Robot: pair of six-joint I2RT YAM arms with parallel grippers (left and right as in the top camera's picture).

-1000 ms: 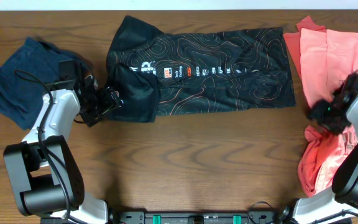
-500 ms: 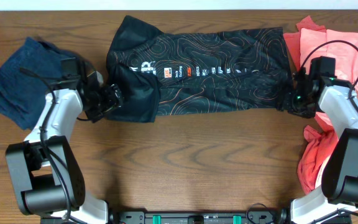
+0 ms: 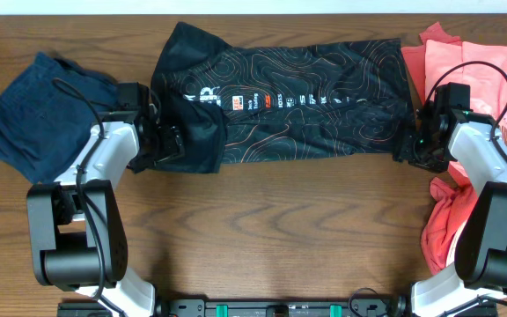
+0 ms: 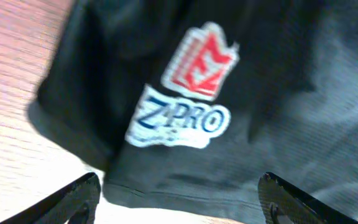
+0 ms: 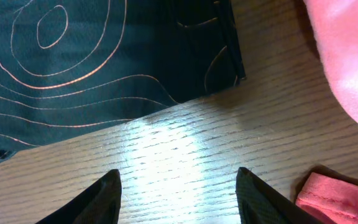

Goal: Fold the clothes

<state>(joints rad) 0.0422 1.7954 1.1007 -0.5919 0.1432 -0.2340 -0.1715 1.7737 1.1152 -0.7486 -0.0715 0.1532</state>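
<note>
At the left, lower the wide-open left gripper (image 4: 179,202) onto the sleeve hem of the jersey (image 3: 315,97), which lies flat across the far part of the table (image 3: 262,238). Take the edge below the logo (image 4: 182,93) deeply before closing. At the right, bring the right gripper (image 5: 178,186), also spread and over bare wood, to the corner hem just beside it, then pinch. Lift both ends evenly.

Surface (image 3: 262,229): dark brown wood, long horizontal grain, filled nearly whole overhead view. Pale strip (image 3: 253,5) ran along far edge at top; wall or floor, could not tell. Lighting even from above, shadows soft. Right wrist view: bright glare patch (image 5: 160,146) on wood, fine grain lines sharp. Left wrist view: same wood looked washed-out, pinkish, blurred.
</note>
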